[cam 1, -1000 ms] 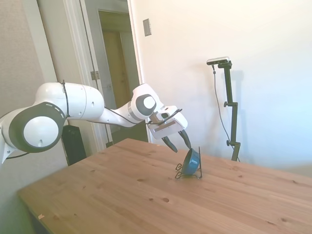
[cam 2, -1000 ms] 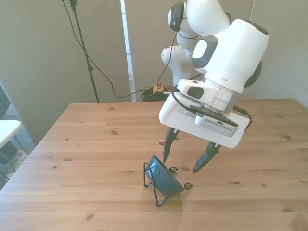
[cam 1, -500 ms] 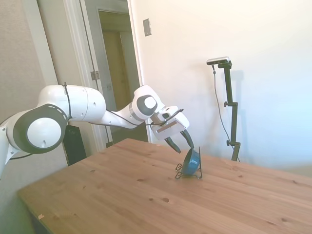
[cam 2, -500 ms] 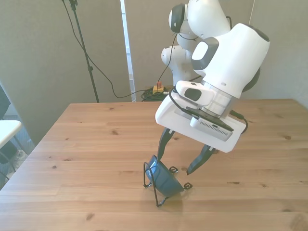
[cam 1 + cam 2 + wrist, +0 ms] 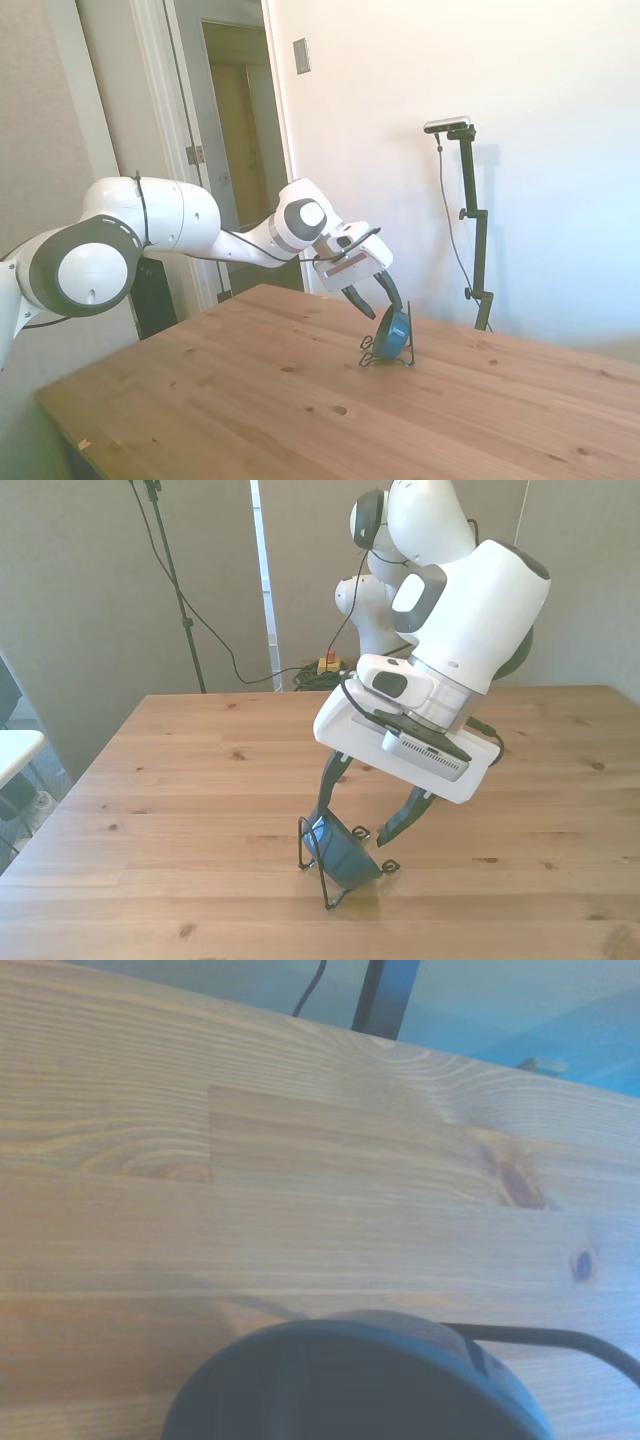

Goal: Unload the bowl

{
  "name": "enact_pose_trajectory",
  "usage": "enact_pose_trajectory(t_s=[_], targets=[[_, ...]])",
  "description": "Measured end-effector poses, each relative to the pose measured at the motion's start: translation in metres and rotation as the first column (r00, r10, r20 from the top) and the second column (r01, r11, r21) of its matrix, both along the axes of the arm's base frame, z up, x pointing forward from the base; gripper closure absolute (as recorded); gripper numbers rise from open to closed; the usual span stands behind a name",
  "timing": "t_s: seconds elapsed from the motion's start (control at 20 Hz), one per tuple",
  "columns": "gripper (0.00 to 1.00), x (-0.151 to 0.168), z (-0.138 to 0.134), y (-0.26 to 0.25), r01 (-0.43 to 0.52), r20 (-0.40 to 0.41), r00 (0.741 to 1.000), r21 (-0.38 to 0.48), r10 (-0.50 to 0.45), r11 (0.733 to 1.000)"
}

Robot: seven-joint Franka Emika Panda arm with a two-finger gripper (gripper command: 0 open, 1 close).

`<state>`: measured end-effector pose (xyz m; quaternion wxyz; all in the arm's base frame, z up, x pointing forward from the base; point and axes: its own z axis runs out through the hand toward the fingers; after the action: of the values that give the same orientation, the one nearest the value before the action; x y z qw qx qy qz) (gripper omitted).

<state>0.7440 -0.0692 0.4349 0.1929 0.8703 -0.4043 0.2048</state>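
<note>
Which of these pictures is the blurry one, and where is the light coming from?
The wrist view is softest: the bowl is a hazy dark shape, though the table grain reads fairly well. The side view is bright and washed out on the wall. The front view is sharpest, with the open gripper over the bowl and rack. Where the light comes from is unclear.

In the wrist view the small round blue bowl [image 5: 350, 1380] is out of focus and cut off by the picture's edge, so only a dark curved part of it shows. The thin black wire rack [image 5: 560, 1342] appears there as a single blurred strand. From the front, the bowl [image 5: 340, 852] stands on edge, its opening hidden, and the pincer's [image 5: 358, 808] fingertip [image 5: 318, 818] may touch its rim, though that cannot be told.
</note>
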Motion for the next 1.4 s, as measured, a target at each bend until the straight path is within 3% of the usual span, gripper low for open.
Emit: enact_pose_trajectory(t_s=[0.05, 0.1, 1.4], targets=[[0.00, -0.0002, 0.0001, -0.0011, 0.002, -0.001, 1.000, -0.001, -0.002, 1.000], [1.00, -0.0004, 0.0002, -0.0022, 0.004, -0.001, 1.000, -0.003, -0.004, 1.000], [1.00, -0.0042, 0.0038, -0.0050, 0.043, -0.023, 0.999, -0.048, -0.044, 0.998]])
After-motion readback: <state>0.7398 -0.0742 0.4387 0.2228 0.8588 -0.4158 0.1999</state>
